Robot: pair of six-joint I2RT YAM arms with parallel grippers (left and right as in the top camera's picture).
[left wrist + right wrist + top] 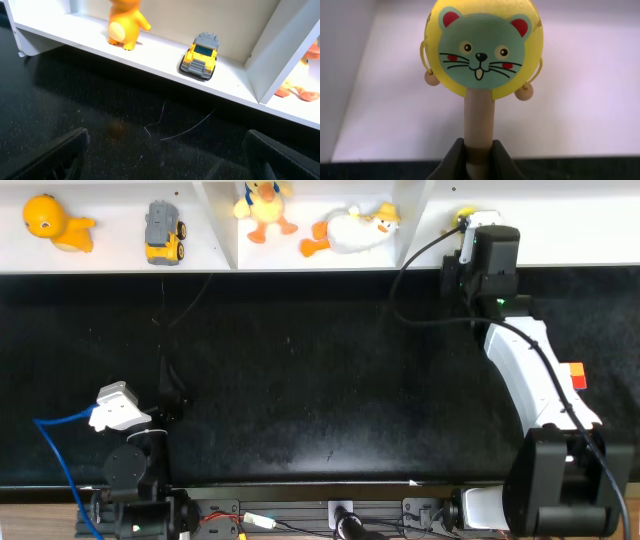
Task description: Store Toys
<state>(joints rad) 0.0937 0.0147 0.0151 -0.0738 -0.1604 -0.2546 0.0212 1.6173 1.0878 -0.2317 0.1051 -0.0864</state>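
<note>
Your right claw point(479, 150) is clamped on the wooden handle of the cat-faced rattle drum point(482, 50), holding the toy in the right-end compartment of the white shelf point(300, 264) along the bench's point(330, 380) far edge. Your left claw point(165, 160) hangs wide open and empty over the bench's left side, facing the orange toy figure point(125, 25) and yellow truck point(200, 57) in the shelf's left compartment.

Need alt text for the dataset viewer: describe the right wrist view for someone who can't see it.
The right gripper is shut on the wooden handle of a toy rattle drum. The drum has a yellow rim, a teal cat face and a wooden bead hanging at each side. Behind it is a white shelf.
</note>
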